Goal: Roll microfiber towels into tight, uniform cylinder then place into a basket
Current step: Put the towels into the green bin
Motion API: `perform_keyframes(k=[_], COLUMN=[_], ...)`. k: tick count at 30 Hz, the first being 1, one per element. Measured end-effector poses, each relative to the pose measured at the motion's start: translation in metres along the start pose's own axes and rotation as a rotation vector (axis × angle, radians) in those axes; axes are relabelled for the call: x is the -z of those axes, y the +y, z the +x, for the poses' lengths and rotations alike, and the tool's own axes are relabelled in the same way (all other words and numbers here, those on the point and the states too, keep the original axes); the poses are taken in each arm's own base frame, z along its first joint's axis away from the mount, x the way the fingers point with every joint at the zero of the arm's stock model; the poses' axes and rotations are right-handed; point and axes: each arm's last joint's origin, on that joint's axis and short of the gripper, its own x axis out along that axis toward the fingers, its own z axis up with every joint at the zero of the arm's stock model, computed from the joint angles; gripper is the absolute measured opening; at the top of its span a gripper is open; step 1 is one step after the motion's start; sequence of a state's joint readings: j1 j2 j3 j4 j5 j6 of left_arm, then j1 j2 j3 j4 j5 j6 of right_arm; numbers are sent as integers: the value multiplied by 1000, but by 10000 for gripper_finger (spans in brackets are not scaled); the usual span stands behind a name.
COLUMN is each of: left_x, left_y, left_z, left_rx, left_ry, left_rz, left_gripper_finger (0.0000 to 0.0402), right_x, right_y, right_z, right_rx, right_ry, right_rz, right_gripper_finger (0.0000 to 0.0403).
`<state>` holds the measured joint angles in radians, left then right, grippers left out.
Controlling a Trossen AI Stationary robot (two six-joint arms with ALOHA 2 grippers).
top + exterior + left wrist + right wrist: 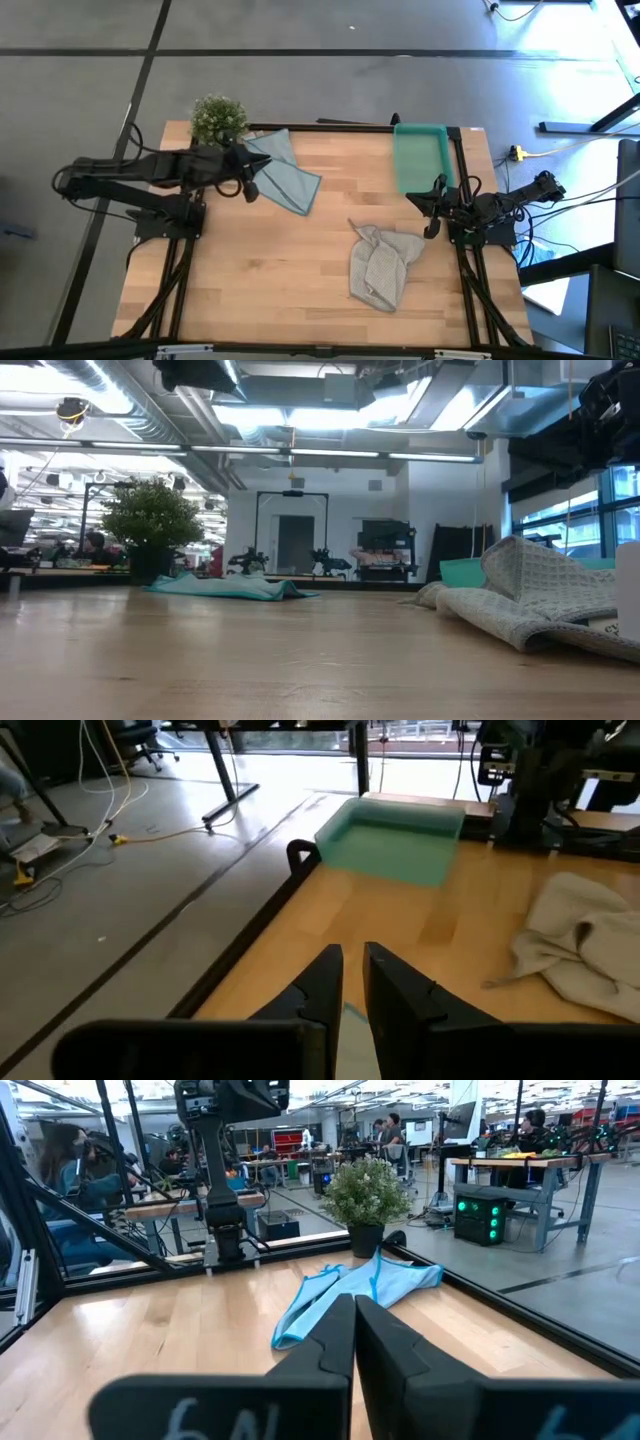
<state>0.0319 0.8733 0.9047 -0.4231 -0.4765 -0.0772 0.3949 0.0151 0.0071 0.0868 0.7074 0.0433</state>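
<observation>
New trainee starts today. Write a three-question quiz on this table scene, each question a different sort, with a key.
1. True or false: the teal basket already holds a rolled towel.
2. Which towel lies nearest the plant? A) the light blue towel B) the grey-beige towel
3. Fill in: the left claw hangs over the ____ towel's edge.

Key:
1. False; the basket holds nothing, and both towels lie loose on the table.
2. A.
3. Light blue. The right claw waits beside the basket; both claws show fingers close together.
</observation>
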Motion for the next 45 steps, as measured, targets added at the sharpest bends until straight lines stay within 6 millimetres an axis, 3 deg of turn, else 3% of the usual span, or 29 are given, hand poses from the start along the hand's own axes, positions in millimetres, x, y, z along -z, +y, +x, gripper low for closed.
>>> perform_keyframes(k=[6, 10, 16, 21, 28, 32, 45], left_x=[2, 7, 3, 7, 14, 20, 34], left_y=[-4, -8, -11, -19, -22, -26, -68], left_z=[8, 24, 61, 99, 149, 172, 194], left_rx=[27, 21, 100, 221, 463, 510, 566], left_ry=[33, 83, 199, 328, 344, 288, 211], left_rz=[-36, -24, -71, 84, 250, 271, 369], left_gripper_finger=[41, 33, 11, 2, 1, 1, 68], right_x=[0, 0, 0, -2, -4, -4, -7], right_y=[0, 0, 0, 0, 0, 0, 0], right_z=[0, 0, 0, 0, 0, 0, 0], right_rx=[0, 0, 0, -1, -2, -2, -3], right_ry=[0, 0, -1, -16, -37, -37, -63], right_rz=[0, 0, 1, 15, 32, 33, 55], right_gripper_finger=[14, 14, 14, 14, 14, 14, 14])
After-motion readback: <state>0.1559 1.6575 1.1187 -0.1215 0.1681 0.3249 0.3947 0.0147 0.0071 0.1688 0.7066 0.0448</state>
